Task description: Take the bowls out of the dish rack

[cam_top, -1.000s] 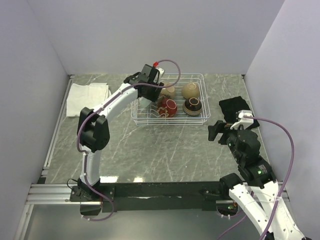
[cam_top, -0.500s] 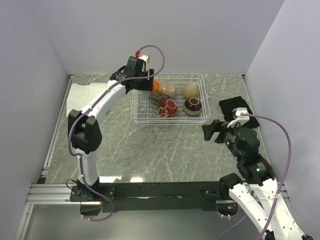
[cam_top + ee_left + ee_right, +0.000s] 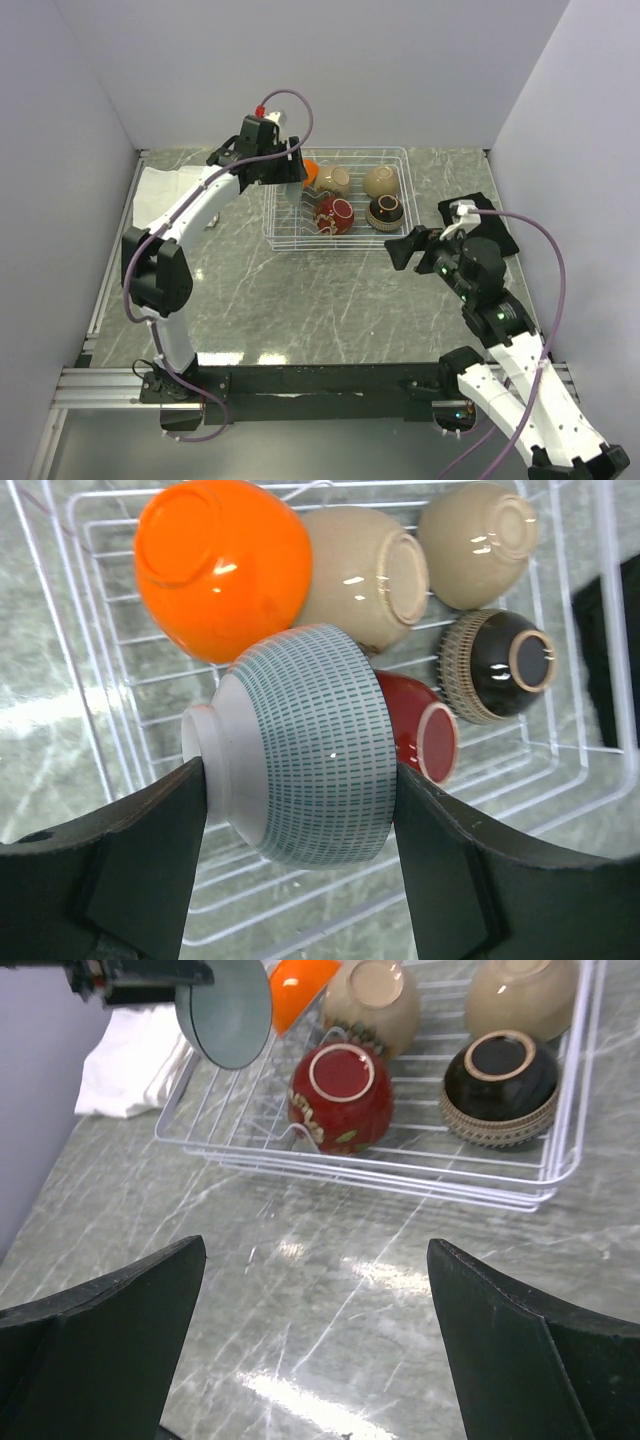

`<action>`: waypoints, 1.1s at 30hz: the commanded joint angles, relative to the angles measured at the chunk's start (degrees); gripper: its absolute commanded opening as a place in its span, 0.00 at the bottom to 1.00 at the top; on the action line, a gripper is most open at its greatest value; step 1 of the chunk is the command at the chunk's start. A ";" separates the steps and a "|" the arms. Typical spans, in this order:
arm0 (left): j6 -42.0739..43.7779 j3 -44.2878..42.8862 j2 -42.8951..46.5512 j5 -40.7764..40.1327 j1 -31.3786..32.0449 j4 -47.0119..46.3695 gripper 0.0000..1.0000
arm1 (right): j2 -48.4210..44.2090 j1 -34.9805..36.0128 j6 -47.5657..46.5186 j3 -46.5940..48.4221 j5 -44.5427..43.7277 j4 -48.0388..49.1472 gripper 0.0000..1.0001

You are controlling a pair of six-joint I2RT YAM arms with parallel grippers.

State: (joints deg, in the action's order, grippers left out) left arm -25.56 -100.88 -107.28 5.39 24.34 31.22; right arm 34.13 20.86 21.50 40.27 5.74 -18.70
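Over the left edge of the dish rack [image 3: 340, 247] the left gripper [image 3: 300, 790] is seen, and off the rack's front right corner the right gripper [image 3: 315, 1250] is held with fingers apart, empty. A pale green bowl [image 3: 310, 745] is clamped between the left fingers, above the rack's wires. Only its foot and rim are gripped, so it could be squeezed loose and dropped onto the orange bowl [image 3: 220, 565] in the rack's far left corner.
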 commanded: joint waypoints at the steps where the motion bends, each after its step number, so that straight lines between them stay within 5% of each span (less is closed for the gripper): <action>1: -3.61 1.82 7.17 4.62 -0.34 -6.26 0.01 | 4.26 0.32 2.49 1.83 3.93 5.16 1.00; 12: -14.85 14.04 16.30 13.77 -0.52 -17.41 0.01 | 15.17 0.32 11.98 2.97 3.93 8.93 1.00; 19: -20.93 23.08 22.29 19.21 -0.43 -25.32 0.01 | 23.86 -0.82 18.05 4.20 12.18 17.98 1.00; 33: -27.43 34.69 29.32 23.62 2.20 -36.23 0.01 | 42.06 -1.00 28.16 9.91 25.90 34.69 0.84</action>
State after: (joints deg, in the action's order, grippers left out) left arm -50.43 -67.20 -82.15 26.26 25.54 3.77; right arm 73.76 20.21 46.35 46.15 27.94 8.60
